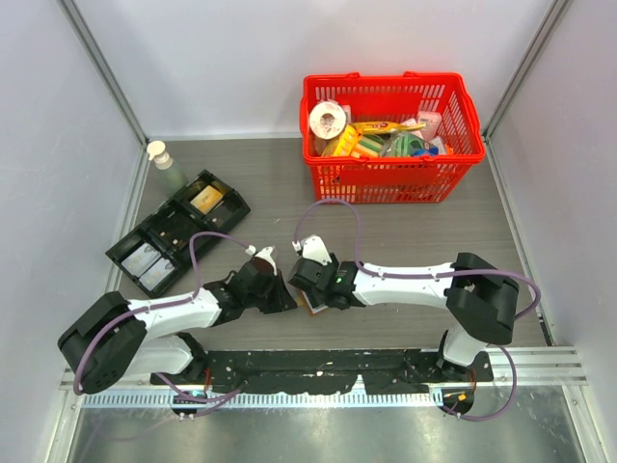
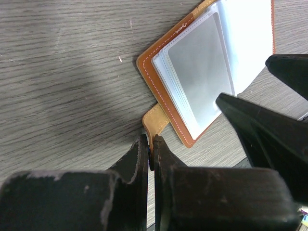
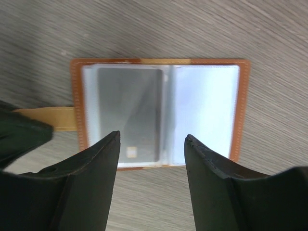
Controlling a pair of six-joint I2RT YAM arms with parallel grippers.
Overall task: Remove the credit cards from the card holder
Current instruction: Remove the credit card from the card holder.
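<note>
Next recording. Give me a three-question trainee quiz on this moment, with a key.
1. True or false: the card holder lies open on the table.
2. Fill in: the jaws of the right gripper stand ____ above the holder, where a grey card shows.
3. The left gripper is shut on: A) the grey card B) the holder's tab C) nothing.
Key: 1 true; 2 open; 3 B.

Card holder (image 3: 207, 96) open; grey card (image 3: 130, 106) inside
</note>
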